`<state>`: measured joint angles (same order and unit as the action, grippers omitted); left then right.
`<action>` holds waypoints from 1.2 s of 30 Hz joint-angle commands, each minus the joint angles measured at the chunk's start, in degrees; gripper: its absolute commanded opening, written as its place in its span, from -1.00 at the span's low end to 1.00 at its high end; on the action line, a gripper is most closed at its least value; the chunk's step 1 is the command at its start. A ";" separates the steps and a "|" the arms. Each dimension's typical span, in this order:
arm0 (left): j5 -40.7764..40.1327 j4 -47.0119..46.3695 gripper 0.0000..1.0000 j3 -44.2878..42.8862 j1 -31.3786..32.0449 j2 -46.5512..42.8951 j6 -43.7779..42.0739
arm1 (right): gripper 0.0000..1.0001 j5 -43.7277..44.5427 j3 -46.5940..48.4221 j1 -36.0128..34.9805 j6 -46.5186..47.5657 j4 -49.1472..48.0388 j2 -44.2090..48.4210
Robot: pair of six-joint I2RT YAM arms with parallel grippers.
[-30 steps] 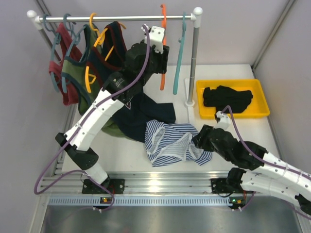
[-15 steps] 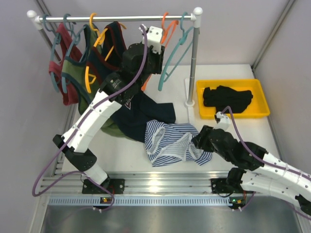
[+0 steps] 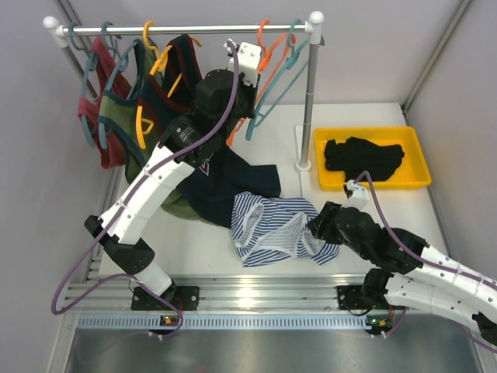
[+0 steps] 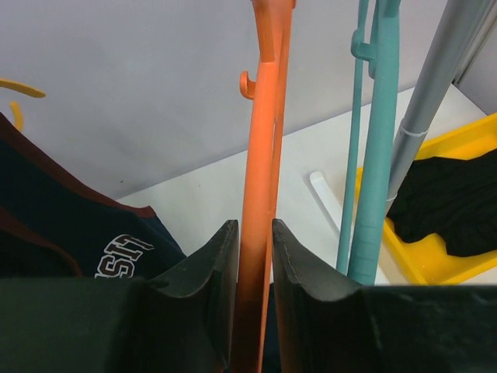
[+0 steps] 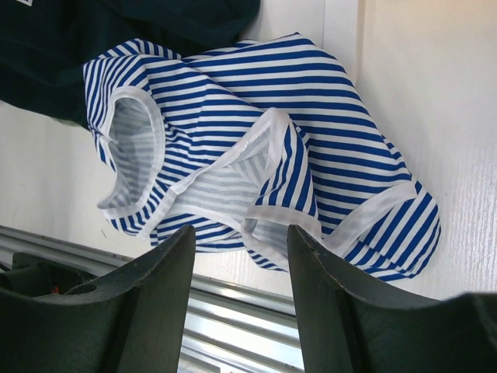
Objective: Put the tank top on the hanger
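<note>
Clamping thin orange plastic hanger (image 4: 258,155) in left gripper (image 4: 255,233); hovering right gripper (image 5: 241,233) agape at 3 o'clock of limp, light navy-striped tank top (image 5: 256,101), holding nothing.

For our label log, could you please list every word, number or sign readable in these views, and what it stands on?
"USA" or similar, uncertain: white outlined letters on the navy top, tilted and partly folded.
Same print in the top view: too small to read.
No text on tank top or hanger.

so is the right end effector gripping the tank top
No, the right end effector is open above the tank top lying on the table.
</note>
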<state>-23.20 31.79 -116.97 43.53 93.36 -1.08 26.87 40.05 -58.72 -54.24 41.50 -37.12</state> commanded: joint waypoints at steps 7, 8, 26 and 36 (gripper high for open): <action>-2.02 -1.73 -1.00 -0.19 -0.29 -1.69 -2.96 | 0.02 0.46 0.20 0.18 -0.43 -0.98 0.56; -2.37 -2.25 -1.00 -0.10 -0.29 -1.87 -3.05 | 0.02 0.46 0.20 0.18 -0.43 -0.98 0.56; -2.90 -17.64 -1.00 7.90 -0.29 -8.11 -9.82 | -0.01 0.90 0.46 0.18 0.45 -0.71 -0.14; -2.38 -17.64 -1.00 14.31 -0.29 -12.85 -9.99 | -0.01 0.81 0.55 0.27 0.89 -0.89 -0.49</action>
<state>-25.39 18.72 -103.81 43.53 83.94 -10.24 26.89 40.05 -58.72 -54.02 41.50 -37.30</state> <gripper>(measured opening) 0.183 0.494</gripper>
